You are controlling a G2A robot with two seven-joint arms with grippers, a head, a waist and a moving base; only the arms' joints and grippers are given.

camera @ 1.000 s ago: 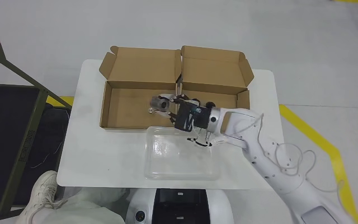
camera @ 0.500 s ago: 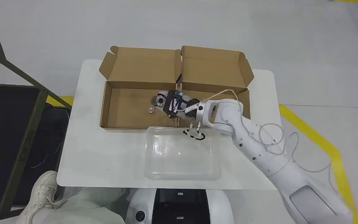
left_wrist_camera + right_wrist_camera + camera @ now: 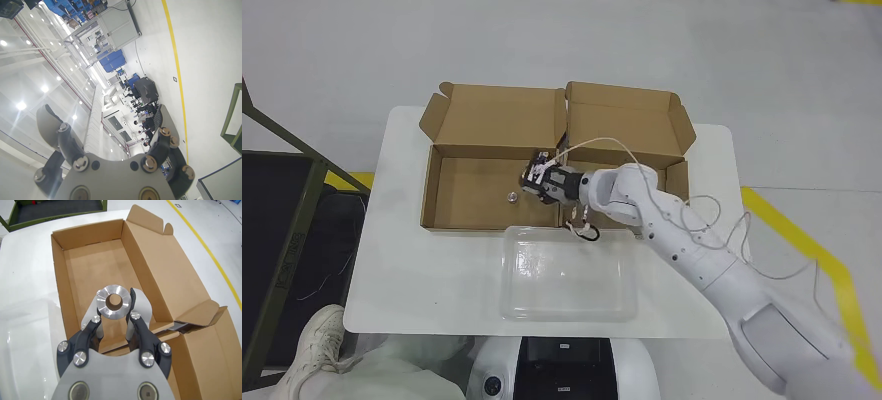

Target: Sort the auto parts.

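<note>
My right gripper [image 3: 114,302] is shut on a shiny metal bushing [image 3: 102,306] with a round bore, its two fingers clamping the sides. It hangs over the floor of the left cardboard box [image 3: 90,262]. From above, the right gripper [image 3: 542,176] sits over the right end of that left box [image 3: 467,195], close to the divide with the right box [image 3: 642,150]. A small metal piece [image 3: 512,197] lies on the left box's floor beside the gripper. My left gripper [image 3: 103,115] is open, holds nothing, and faces the room.
A clear plastic tray [image 3: 567,285] sits on the white table [image 3: 392,250] in front of the boxes. Both boxes have lids [image 3: 497,110] folded back on the far side. A dark cable loop [image 3: 587,231] hangs under the right arm near the tray's far edge.
The right arm has turned and come lower above the left box, still holding the bushing. The small piece in the box has not moved.
</note>
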